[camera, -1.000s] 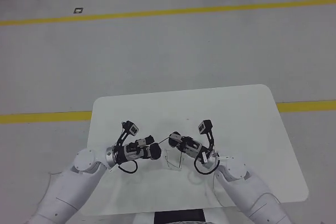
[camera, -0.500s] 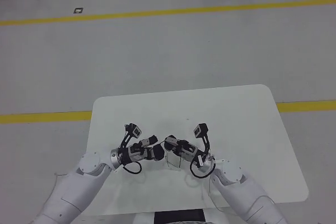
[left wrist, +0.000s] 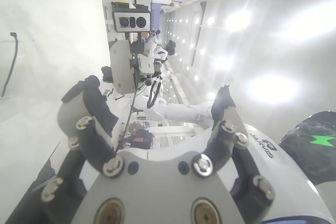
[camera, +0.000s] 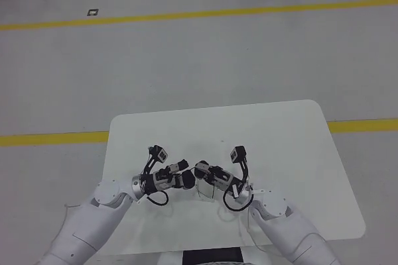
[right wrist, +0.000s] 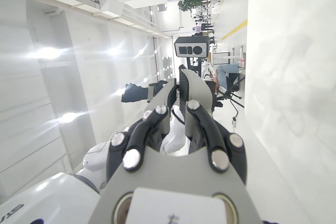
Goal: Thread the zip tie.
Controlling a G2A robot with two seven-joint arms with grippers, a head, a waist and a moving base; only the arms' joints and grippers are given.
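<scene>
Above the middle of the white table (camera: 285,132), my two grippers meet tip to tip. My right gripper (camera: 200,170) (right wrist: 178,79) is shut, with its fingers pressed together. A thin black zip tie strap (left wrist: 126,120) runs from its tips toward the palm of my left gripper (camera: 184,177) (left wrist: 156,88). The left gripper is open, its dark-padded fingers (left wrist: 89,93) spread wide on either side of the strap's end. I cannot see whether the strap touches them. A second black zip tie (left wrist: 10,62) lies flat on the table below the right gripper.
The table's far edge and rounded corners lie well beyond the grippers. A yellow floor line (camera: 46,139) runs past the table on both sides. Each wrist carries a black cable loop (camera: 231,199).
Over the last second both grippers moved toward each other and closed the gap between their tips. In the last half second they hardly moved.
</scene>
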